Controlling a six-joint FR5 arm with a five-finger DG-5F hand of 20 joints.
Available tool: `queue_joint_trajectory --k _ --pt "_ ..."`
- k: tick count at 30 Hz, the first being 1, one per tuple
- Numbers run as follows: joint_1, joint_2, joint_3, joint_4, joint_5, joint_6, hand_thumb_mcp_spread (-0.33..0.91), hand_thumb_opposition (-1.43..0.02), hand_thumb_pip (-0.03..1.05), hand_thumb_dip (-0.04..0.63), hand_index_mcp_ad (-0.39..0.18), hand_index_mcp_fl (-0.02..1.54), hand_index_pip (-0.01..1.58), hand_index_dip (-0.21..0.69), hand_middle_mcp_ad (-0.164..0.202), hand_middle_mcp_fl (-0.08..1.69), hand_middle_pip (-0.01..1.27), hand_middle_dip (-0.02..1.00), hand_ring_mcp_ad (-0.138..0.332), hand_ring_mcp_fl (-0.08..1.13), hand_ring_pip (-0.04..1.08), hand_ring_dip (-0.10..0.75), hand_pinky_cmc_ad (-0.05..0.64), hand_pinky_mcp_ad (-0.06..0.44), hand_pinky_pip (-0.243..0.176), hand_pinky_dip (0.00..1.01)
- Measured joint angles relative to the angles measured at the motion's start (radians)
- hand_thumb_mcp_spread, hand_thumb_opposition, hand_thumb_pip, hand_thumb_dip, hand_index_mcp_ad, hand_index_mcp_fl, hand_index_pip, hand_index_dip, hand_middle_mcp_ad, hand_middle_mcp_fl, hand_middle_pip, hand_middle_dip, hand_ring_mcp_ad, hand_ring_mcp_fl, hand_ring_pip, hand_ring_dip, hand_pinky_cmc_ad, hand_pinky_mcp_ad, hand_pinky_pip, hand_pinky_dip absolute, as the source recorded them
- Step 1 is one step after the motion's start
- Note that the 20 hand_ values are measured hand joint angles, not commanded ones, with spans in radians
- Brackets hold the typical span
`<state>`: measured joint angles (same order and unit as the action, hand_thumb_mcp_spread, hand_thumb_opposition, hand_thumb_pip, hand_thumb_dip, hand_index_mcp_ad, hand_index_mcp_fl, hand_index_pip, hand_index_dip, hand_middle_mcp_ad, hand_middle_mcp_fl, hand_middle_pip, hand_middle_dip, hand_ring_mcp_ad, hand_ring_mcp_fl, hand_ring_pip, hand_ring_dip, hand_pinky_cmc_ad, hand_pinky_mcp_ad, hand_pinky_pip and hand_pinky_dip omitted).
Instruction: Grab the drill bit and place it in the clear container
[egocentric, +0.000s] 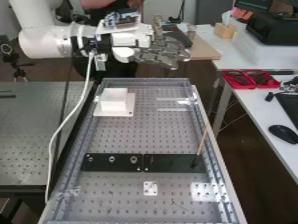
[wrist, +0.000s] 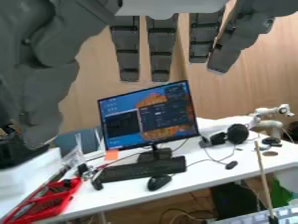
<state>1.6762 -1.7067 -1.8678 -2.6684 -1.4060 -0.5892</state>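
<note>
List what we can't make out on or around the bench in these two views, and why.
- Round fittings on the black strip, high view: too small to tell whether one holds the drill bit.
- Thin stick, high view: foot too small to tell how it's held.
- Arm, high view: base cut off by the top edge.
- Red tray, wrist view: cut off by the picture's edge.

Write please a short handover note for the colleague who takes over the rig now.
Hand: open, empty, raised by the far end of the bench.
Black strip: three small metal pieces, plus a thin stick at one end; I cannot tell which is the drill bit.
White box: near the far end, perhaps the container.
Done: no placing I can confirm.
Left: likely grab the bit, put it in the container.
</note>
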Motion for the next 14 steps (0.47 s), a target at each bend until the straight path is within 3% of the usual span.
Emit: queue_joint_trajectory --k 8,14 --pt "0.011 0.030 -0.016 -0.030 0.037 -0.027 0.25 -0.70 0.43 0.066 -0.054 0.31 0.09 0.405 0.077 0.20 0.13 0.25 0.201 0.03 0.10 0.051 0.293 0.157 -0.075 0.44" --pt "0.014 0.037 -0.017 -0.054 0.035 -0.040 0.25 -0.70 0.42 0.068 -0.054 0.31 0.08 0.429 0.077 0.20 0.14 0.25 0.213 0.03 0.10 0.051 0.293 0.169 -0.075 0.45"
